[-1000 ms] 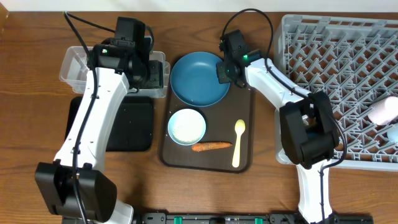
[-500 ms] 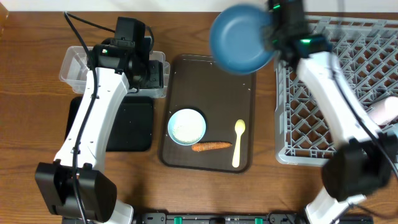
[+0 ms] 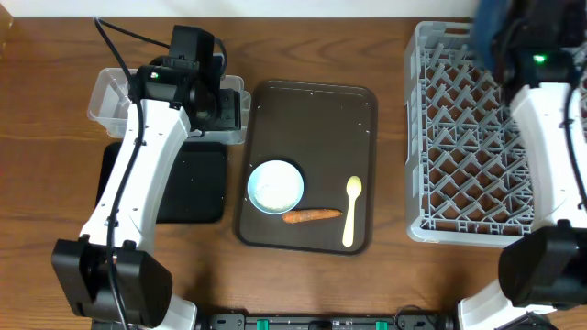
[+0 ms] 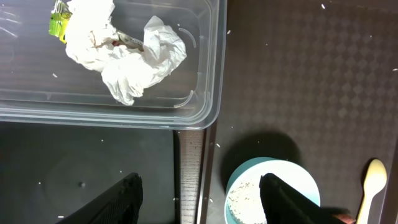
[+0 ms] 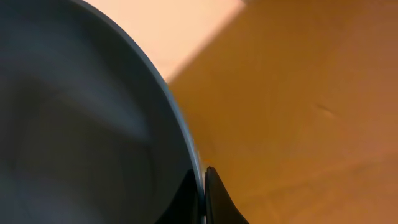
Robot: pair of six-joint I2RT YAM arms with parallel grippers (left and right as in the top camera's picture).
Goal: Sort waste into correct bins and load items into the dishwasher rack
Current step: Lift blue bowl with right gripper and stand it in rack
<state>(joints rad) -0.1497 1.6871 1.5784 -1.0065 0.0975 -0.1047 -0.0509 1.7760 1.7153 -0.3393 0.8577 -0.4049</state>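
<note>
Wood-grain brown surface (image 3: 37, 183) across the whole overhead frame. At centre, dark brown serving tray (image 3: 312, 119) carrying small light blue bowl (image 3: 275, 186) with rice grains (image 4: 245, 193) inside, carrot piece (image 3: 312, 216) just below it, pale yellow spoon (image 3: 351, 211) to the right. Grey dishwasher rack (image 3: 459, 137) at right. Clear tub (image 3: 103, 101) upper left, holding crumpled tissue (image 4: 130, 53) and yellow-green wrapper (image 4: 59, 15); black tray (image 3: 197, 188) below it. Left tool (image 4: 202, 199) open and empty, over the gap between black tray and serving tray. Right tool (image 5: 204, 190) pinched onto the rim of dark blue bowl (image 5: 74, 124), upper right above the rack. Behind it, blurred wood and a pale patch.
</note>
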